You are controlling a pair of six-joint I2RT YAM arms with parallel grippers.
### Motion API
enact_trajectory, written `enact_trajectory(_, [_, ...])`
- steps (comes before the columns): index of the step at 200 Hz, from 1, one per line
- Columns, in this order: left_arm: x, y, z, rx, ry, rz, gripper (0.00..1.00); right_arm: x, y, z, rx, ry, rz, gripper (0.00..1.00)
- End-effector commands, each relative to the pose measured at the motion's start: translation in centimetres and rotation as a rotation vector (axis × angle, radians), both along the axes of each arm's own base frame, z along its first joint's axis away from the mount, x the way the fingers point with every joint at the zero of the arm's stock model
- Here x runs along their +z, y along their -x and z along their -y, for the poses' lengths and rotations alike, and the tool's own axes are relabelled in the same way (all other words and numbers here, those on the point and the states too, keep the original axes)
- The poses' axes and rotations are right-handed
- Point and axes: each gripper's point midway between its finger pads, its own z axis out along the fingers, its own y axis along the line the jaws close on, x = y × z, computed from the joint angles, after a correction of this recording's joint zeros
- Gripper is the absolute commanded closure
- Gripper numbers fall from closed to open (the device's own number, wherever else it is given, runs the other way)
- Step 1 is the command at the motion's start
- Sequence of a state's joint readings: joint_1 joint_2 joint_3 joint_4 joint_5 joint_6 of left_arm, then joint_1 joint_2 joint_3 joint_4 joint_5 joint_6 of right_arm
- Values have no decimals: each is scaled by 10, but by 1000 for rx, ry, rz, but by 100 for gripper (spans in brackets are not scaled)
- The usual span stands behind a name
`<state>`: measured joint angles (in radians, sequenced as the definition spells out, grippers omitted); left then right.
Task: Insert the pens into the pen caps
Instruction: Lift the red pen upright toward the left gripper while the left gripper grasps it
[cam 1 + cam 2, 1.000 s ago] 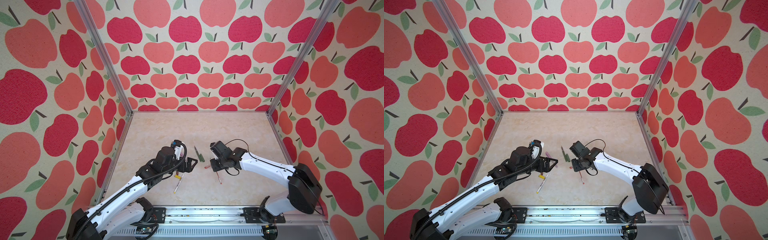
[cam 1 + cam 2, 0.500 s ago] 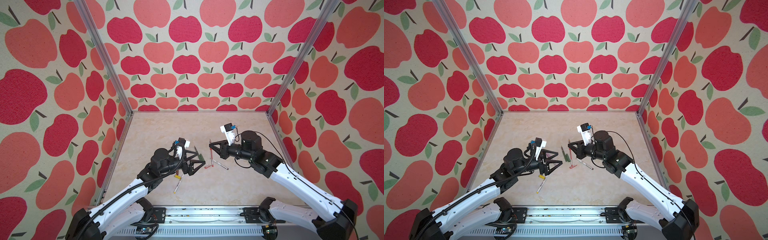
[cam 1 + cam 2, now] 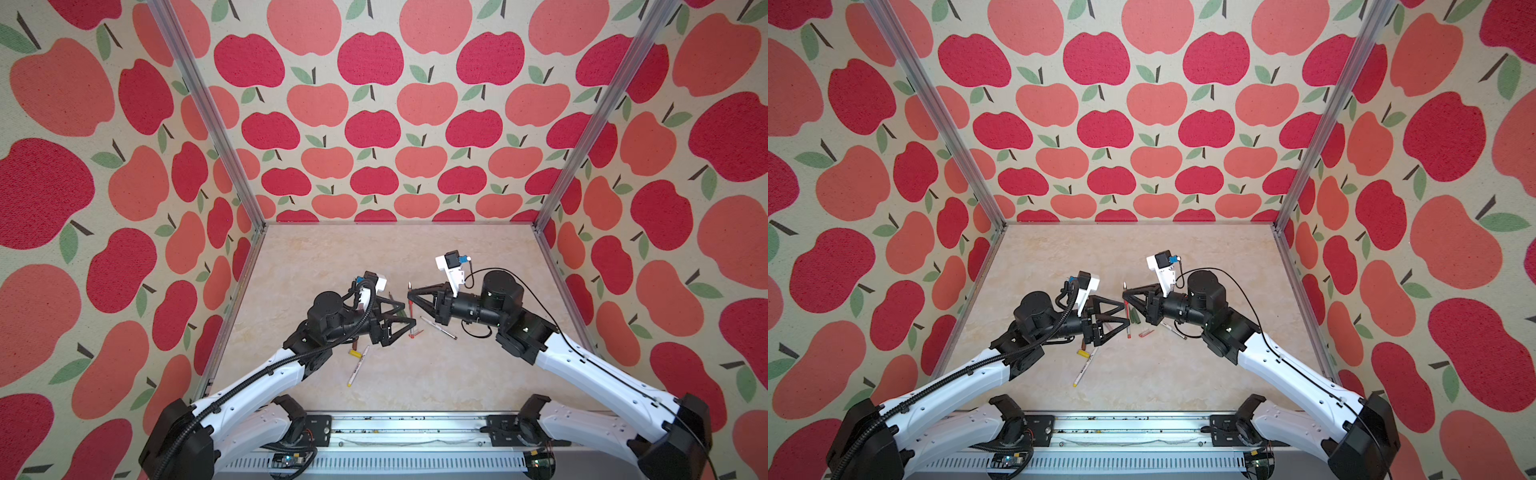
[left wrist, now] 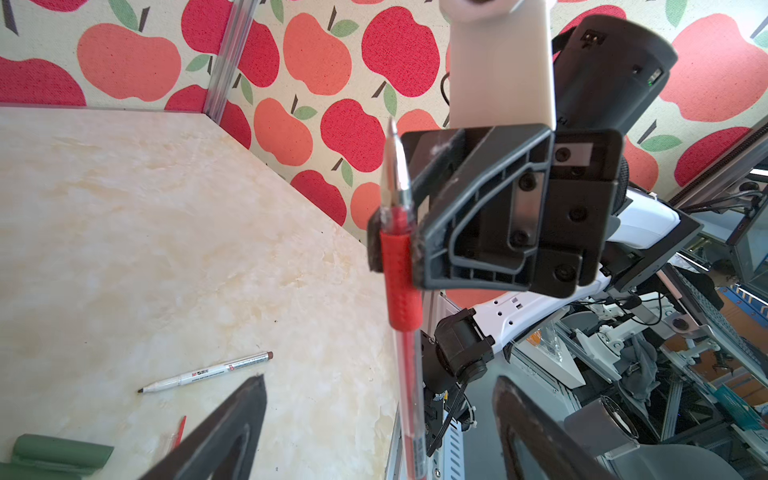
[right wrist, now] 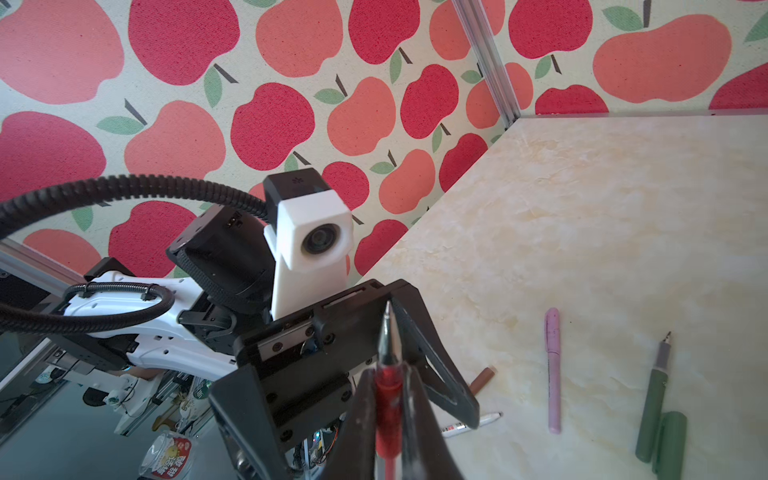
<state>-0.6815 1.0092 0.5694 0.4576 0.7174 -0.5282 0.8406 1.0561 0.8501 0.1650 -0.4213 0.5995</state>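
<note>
**Red pen held tip-up between two facing pincers; its cap waits on the desk**

The left pincer (image 3: 409, 314) gapes wide and holds nothing. Just beside it is the red pen (image 4: 398, 286), which the closed right pincer (image 3: 409, 296) clamps by its grip above the desk (image 3: 374, 257). To my eye, the left one should close on the pen's barrel below the right pincer, then take the pen over. A white pen (image 3: 358, 365) lies nearby underneath. The far desk is bare, and the walls are well apart.

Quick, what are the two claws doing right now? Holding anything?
Left gripper: open, holding nothing.
Right gripper: closed on the red pen.
</note>
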Motion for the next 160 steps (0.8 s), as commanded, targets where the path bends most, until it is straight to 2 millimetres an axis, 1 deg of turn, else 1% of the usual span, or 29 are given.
enact_trajectory(1, [23, 3, 4, -32, 51, 26, 19, 7, 4, -5, 20, -34, 30, 88])
enact_trajectory(14, [24, 3, 5, -37, 52, 21, 23, 8, 4, -5, 14, -34, 41, 88])
enact_trajectory(64, [23, 3, 9, -54, 51, -7, 46, 8, 1, -3, -8, -32, 60, 89])
enact_trajectory(106, [23, 1, 10, -45, 50, -6, 60, 6, -1, -2, -18, -27, 66, 89])
enact_trajectory(160, [24, -1, 9, -31, 46, 1, 76, 7, -5, -2, -35, -30, 77, 90])
